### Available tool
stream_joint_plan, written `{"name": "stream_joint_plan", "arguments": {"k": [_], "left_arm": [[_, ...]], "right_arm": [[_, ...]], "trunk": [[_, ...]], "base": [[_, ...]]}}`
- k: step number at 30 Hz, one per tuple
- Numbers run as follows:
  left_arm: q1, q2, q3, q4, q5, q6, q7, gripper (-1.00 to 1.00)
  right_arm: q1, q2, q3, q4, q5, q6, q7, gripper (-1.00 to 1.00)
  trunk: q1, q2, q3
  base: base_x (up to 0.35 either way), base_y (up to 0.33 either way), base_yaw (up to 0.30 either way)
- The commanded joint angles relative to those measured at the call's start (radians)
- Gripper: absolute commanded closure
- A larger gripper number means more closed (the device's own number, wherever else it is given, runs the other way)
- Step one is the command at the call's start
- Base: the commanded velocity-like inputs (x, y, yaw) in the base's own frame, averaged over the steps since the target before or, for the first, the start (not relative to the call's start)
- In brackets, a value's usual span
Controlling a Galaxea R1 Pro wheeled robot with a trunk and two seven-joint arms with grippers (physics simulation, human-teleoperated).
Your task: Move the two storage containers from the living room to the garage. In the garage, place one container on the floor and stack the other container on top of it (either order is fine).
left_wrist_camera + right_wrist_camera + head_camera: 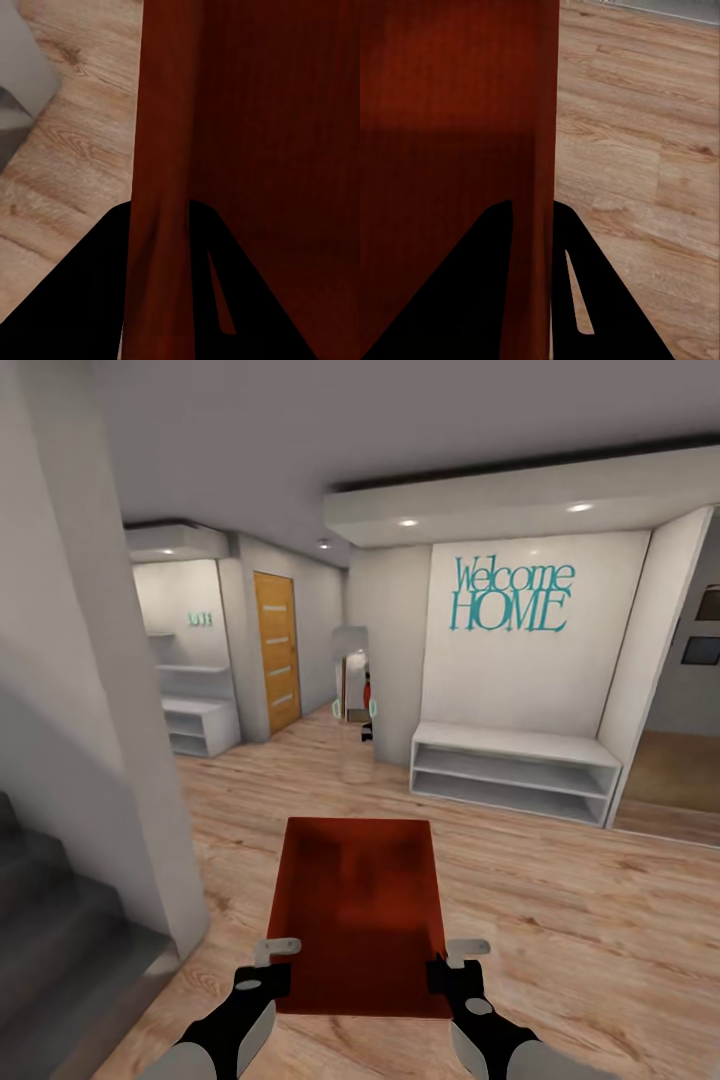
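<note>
I carry one orange-red storage container in front of me, lidless, its open top facing up, held above a light wood-plank floor. My left gripper is shut on its left wall near the near corner. My right gripper is shut on its right wall. In the left wrist view the container wall runs between the two dark fingers. The right wrist view shows the same grip, wall pinched between fingers. This is an entry hall, not the garage; the dark concrete floor is out of view.
A grey staircase and white wall corner stand close on my left. Ahead right is a white low shelf bench under a "Welcome HOME" sign. An orange wood door and a narrow passage lie ahead.
</note>
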Motion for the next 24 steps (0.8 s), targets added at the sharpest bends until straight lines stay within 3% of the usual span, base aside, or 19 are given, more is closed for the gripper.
{"name": "stream_joint_plan", "arguments": {"k": [1, 24], "left_arm": [[0.0, 0.0, 0.015, -0.004, -0.017, 0.007, 0.016, 1.0], [0.0, 0.0, 0.015, -0.004, -0.017, 0.007, 0.016, 1.0]], "right_arm": [[0.0, 0.0, -0.03, 0.001, 0.002, 0.0, -0.006, 1.0], [0.0, 0.0, -0.03, 0.001, 0.002, 0.0, -0.007, 1.0]], "trunk": [[0.001, -0.001, 0.0], [0.001, -0.001, 0.0]], "base": [[0.322, 0.0, 0.0], [0.322, 0.0, 0.0]]}}
